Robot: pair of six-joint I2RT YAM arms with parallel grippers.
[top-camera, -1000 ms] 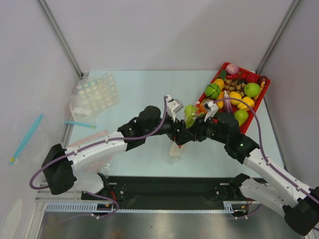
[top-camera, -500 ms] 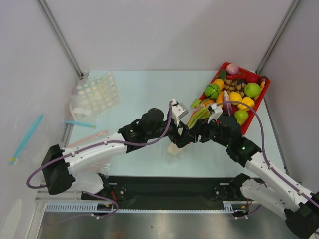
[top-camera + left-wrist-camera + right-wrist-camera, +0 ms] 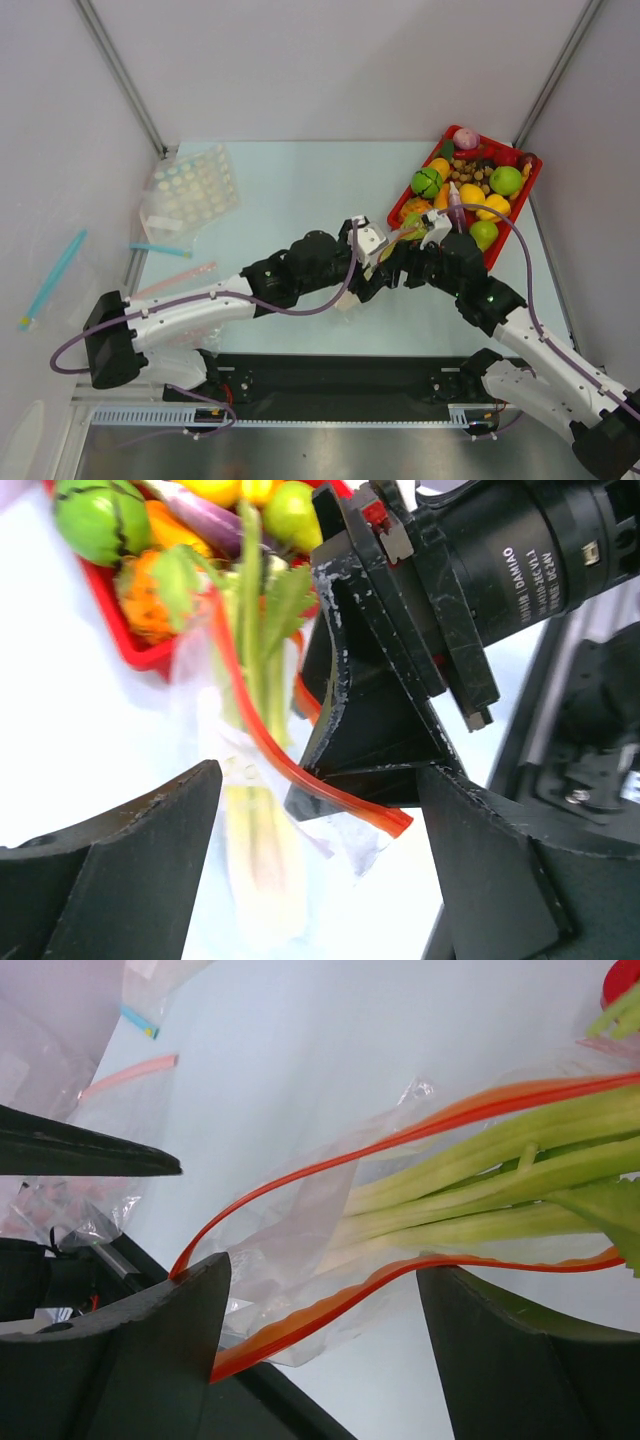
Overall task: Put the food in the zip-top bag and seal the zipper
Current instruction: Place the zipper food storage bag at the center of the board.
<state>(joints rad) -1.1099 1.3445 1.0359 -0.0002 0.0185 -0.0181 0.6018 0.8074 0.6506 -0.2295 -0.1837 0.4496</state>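
Observation:
The clear zip-top bag's mouth is up off the table between both arms, its red-orange zipper [image 3: 330,1285] gaping open. The leek [image 3: 480,1180] lies in the bag's mouth; its white stalk [image 3: 265,850] is inside and its green leaves [image 3: 408,222] stick out toward the tray. My right gripper [image 3: 325,1360] is open, its fingers on either side of the mouth, and the strip touches one finger. My left gripper [image 3: 315,880] is also open, with the bag's corner and zipper end [image 3: 395,823] between its fingers, untouched. In the top view both grippers meet over the bag [image 3: 348,297].
A red tray [image 3: 531,186] at the right holds several toy fruits and vegetables, among them a green one [image 3: 506,180]. Other clear bags lie at the left: a dotted one [image 3: 190,188], one with a blue strip [image 3: 158,249] and one with a pink strip [image 3: 185,275].
The right gripper's jaws have opened. The leek and bag are still raised above the table. The left arm has turned its gripper near the bag.

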